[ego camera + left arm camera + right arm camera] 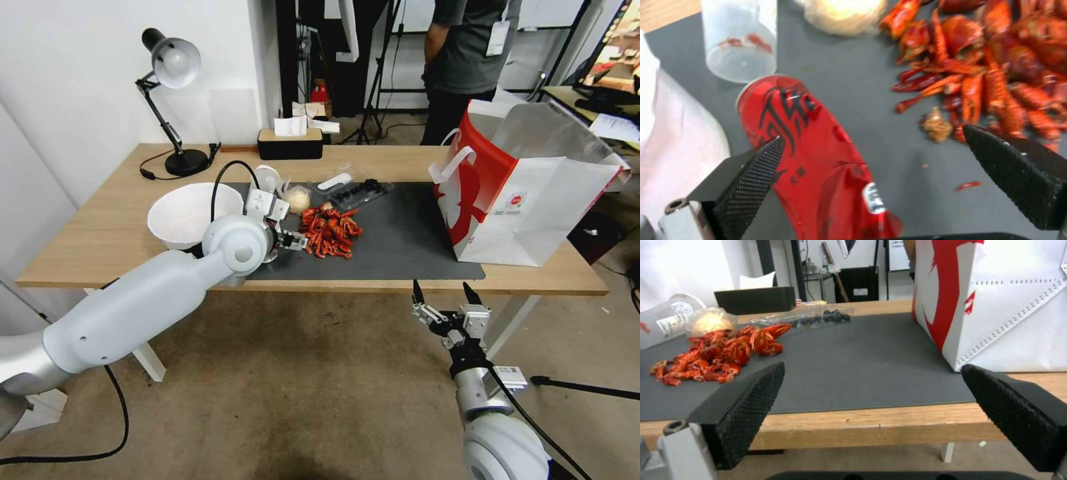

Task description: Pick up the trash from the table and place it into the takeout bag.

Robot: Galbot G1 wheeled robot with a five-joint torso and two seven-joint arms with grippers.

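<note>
The table (100, 233) is light wood with a smooth, fairly matt top, and the mat (400, 247) on it is dark grey and totally matt. The red can (818, 160) is glossy metal, dented and creased. The cup (740, 36) next to it is cloudy clear plastic. The takeout bag (533, 213) looks like smooth white paper with a shiny foil lining. The left pincer (871, 160) has black pads (751, 180) with a rough knurled texture, and the right pincer (871, 400) has the same finish. The shell scraps (330, 230) look wet-glossy.
</note>
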